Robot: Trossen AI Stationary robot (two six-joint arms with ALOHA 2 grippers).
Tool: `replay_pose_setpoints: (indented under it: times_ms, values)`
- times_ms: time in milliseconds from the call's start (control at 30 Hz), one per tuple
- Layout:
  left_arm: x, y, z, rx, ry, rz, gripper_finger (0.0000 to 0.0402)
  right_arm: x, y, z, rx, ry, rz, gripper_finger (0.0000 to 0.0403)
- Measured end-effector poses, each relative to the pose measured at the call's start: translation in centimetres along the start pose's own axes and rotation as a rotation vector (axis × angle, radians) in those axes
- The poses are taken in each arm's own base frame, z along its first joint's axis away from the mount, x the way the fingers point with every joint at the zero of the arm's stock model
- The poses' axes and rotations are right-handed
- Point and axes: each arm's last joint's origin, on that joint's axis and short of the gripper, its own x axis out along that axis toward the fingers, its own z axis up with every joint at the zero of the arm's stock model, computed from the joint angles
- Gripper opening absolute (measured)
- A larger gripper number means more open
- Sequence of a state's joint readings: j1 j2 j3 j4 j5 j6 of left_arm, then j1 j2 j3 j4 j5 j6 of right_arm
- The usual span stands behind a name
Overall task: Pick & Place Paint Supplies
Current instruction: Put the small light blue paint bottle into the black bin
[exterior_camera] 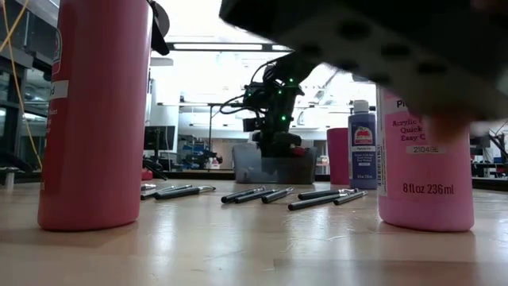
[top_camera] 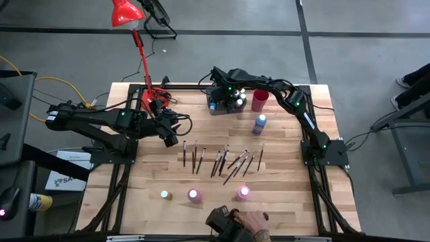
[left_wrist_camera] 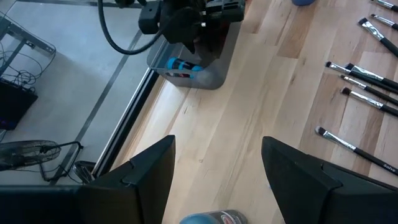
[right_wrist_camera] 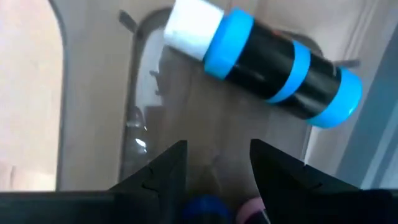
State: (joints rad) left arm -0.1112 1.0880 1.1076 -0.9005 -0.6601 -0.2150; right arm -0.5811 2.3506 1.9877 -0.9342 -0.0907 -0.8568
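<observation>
Several dark-handled paintbrushes [top_camera: 222, 161] lie side by side mid-table. A blue paint bottle [top_camera: 259, 123] stands right of them, and three bottles [top_camera: 194, 195] stand near the front edge. A black-and-blue bottle with a white cap [right_wrist_camera: 267, 62] lies on its side in the grey bin [top_camera: 216, 109] at the far edge, with other caps beside it. My right gripper [right_wrist_camera: 217, 149] hangs open over the bin, pointing down, with nothing between its fingertips. My left gripper [left_wrist_camera: 217, 146] hovers open above the table left of the brushes. My left gripper has the rounded end of a blue bottle [left_wrist_camera: 211, 218] showing low between its fingers, at the picture's edge. The fingers do not touch it.
A red cup [top_camera: 260, 99] stands right of the bin. A red lamp [top_camera: 127, 13] rises from the far left corner. A person's hand [top_camera: 250, 220] holds a dark device at the front edge. Bare wood lies between the brushes and the bin.
</observation>
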Motion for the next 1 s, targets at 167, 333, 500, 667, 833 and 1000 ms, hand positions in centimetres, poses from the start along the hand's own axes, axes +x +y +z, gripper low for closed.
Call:
replay_pose_setpoints:
  times_ms: [167, 333, 500, 667, 833, 1000]
  values:
    - [0.0, 0.0, 0.0, 0.000, 0.000, 0.000, 0.0232, -1.1, 0.0, 1.6, -0.050, 0.008, -0.161, 0.0169]
    - [0.0, 0.0, 0.0, 0.000, 0.000, 0.000, 0.0232, -1.3, -0.2, 3.3, -0.192, -0.021, -0.306, 0.0169]
    - [0.0, 0.0, 0.0, 0.000, 0.000, 0.000, 0.0232, -1.2, 0.4, 3.4, -0.313, -0.004, -0.268, 0.0169]
    - [0.0, 0.0, 0.0, 0.001, 0.001, -0.001, 0.0232, -1.1, 0.9, 3.0, -0.406, 0.034, -0.197, 0.0169]
    - [0.0, 0.0, 0.0, 0.007, 0.005, -0.018, 0.0232, -1.0, 1.3, 2.9, -0.522, -0.009, -0.126, 0.0169]
    - [0.0, -0.1, -0.1, 0.013, 0.013, -0.028, 0.0232, -1.0, 1.1, 3.0, -0.580, -0.032, -0.139, 0.0169]
